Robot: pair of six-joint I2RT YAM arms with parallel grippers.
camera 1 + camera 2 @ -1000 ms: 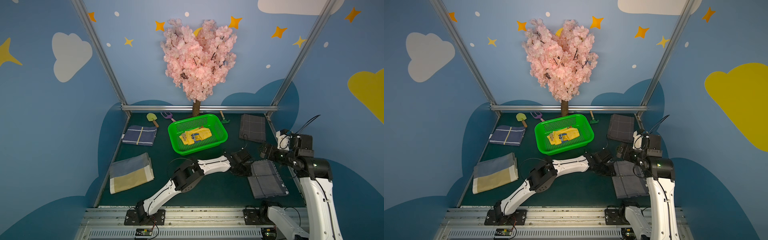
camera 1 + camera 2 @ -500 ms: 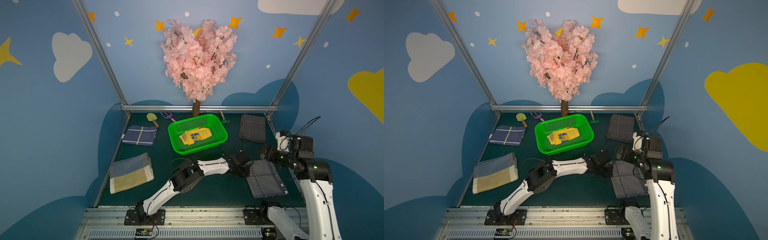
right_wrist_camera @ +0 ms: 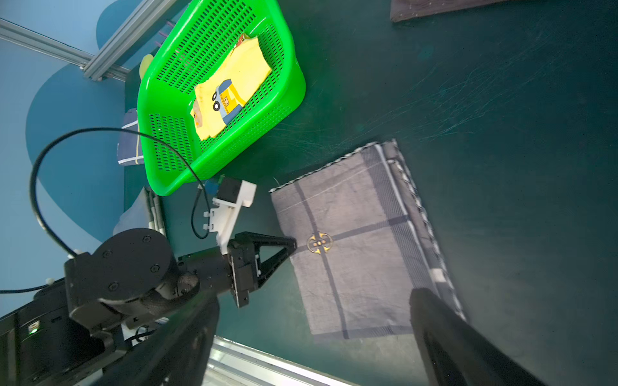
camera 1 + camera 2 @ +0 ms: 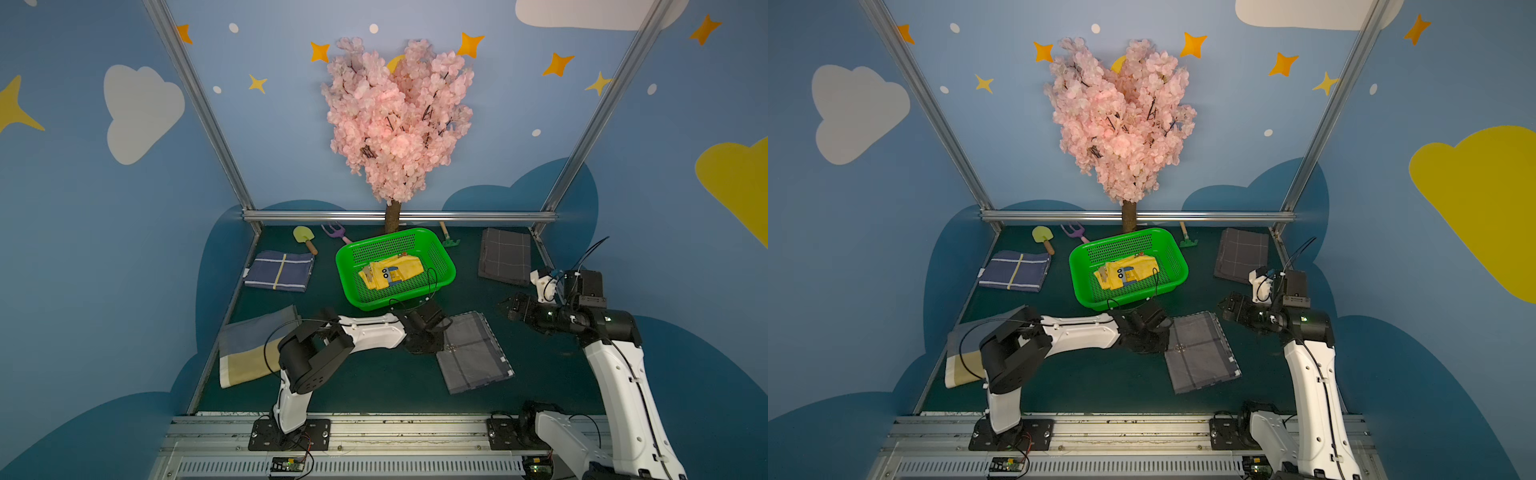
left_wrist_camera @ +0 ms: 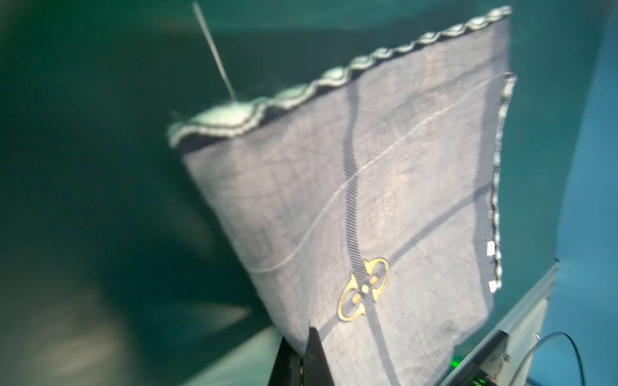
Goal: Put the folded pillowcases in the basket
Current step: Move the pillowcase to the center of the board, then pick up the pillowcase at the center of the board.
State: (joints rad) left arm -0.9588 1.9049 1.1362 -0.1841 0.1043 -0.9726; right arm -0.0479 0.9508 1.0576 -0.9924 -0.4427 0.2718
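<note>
Top view: folded grey pillowcase [image 4: 473,353] flat on mat [image 4: 374,386], 5 o'clock of basket [image 4: 436,253]; right gripper [image 4: 510,309] splayed, empty.
Left wrist: left gripper [image 5: 309,347] clenched on pillowcase's edge.
Right wrist: pinch looks shallow; lift high, clear rim.

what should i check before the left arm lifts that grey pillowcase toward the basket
1. left gripper shut on the left edge of the grey pillowcase: ok
2. Grip catches every folded layer, not just the top one: cannot tell
3. basket has room: a yellow cloth covers part of the floor, and bare mesh shows around it: ok
4. right gripper open and off the pillowcase, to one side: ok
5. Left arm's cable loops across the basket in the top views; whether it is clear of the rim: cannot tell
</note>
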